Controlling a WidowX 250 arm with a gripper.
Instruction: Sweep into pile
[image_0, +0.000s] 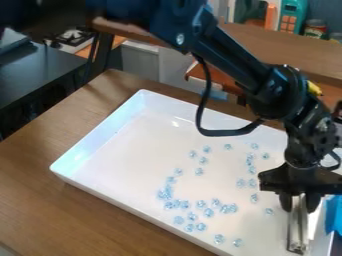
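bluish beads (179, 220) dot the tray (120, 170), tool (299, 205) gripping a metal object (296, 235).

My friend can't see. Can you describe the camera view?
A black robot arm holds a shiny metal piece in its tool at the right side of a white tray, where blue beads lie scattered. The tray rests on a wooden table.

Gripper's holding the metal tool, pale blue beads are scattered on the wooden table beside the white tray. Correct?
No, bead location is wrong. Camera view shows the beads scattered inside the white tray, not on the wooden table beside it. The gripper is holding the metal tool, as you said.
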